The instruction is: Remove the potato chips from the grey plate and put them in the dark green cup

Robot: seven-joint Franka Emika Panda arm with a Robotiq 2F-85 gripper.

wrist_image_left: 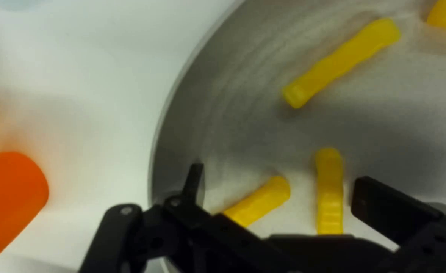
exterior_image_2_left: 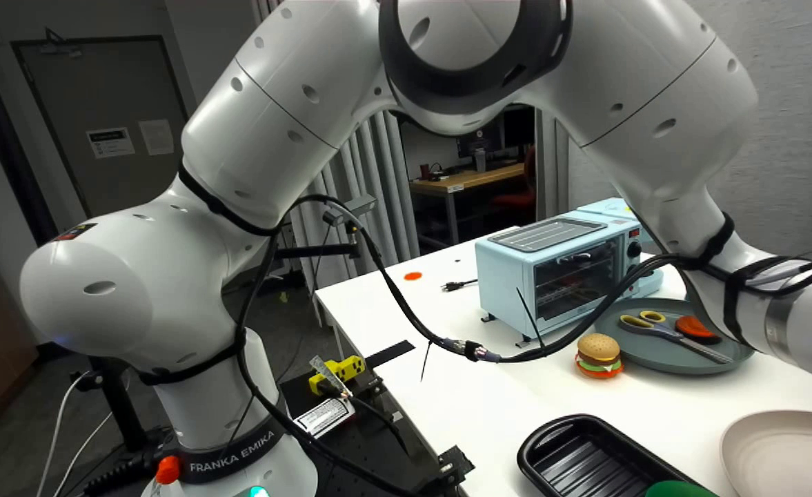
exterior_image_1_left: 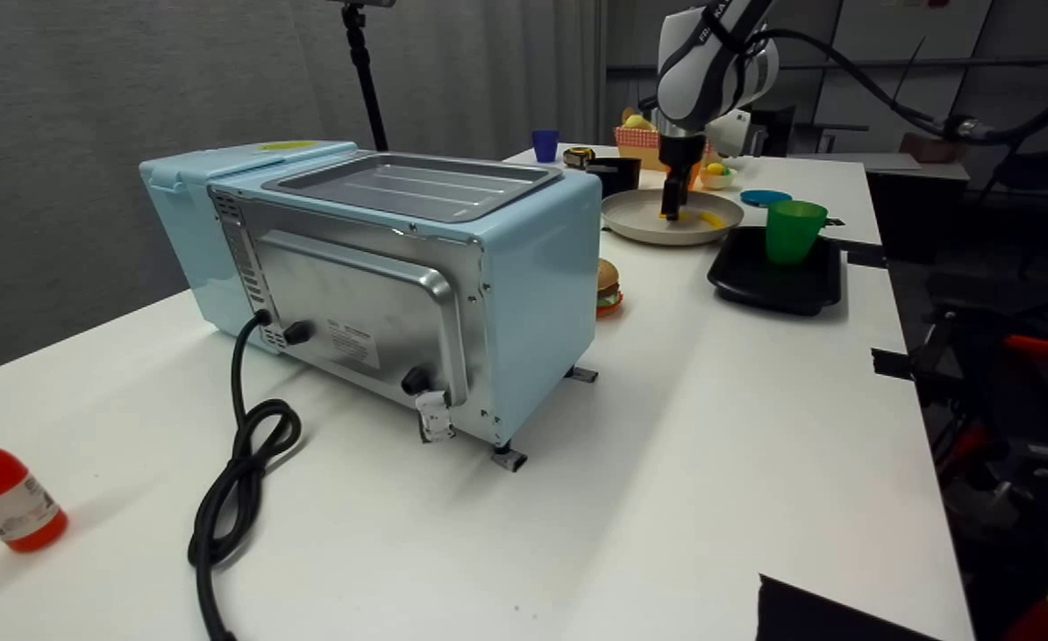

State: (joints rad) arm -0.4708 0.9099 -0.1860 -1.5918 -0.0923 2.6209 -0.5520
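Note:
The pale grey plate (exterior_image_1_left: 635,223) lies on the table, and it also shows in an exterior view (exterior_image_2_left: 757,449) and in the wrist view (wrist_image_left: 223,125). Several yellow chip sticks lie on it. My gripper (wrist_image_left: 279,193) is open, low over the plate. One upright chip stick (wrist_image_left: 329,189) and a slanted chip stick (wrist_image_left: 260,201) lie between its fingers, the upright one close to the right finger. Another chip stick (wrist_image_left: 340,62) lies farther up the plate. The gripper also shows over the plate in an exterior view (exterior_image_1_left: 673,209). The green cup (exterior_image_1_left: 793,233) stands in the black tray (exterior_image_1_left: 768,294).
An orange cup (wrist_image_left: 8,197) stands just outside the plate's rim. A toy burger (exterior_image_2_left: 599,357) and a dark green plate (exterior_image_2_left: 716,366) with scissors are near the blue toaster oven (exterior_image_2_left: 509,276). A blue lid (exterior_image_1_left: 765,198) and a basket (exterior_image_1_left: 637,138) are behind the plate.

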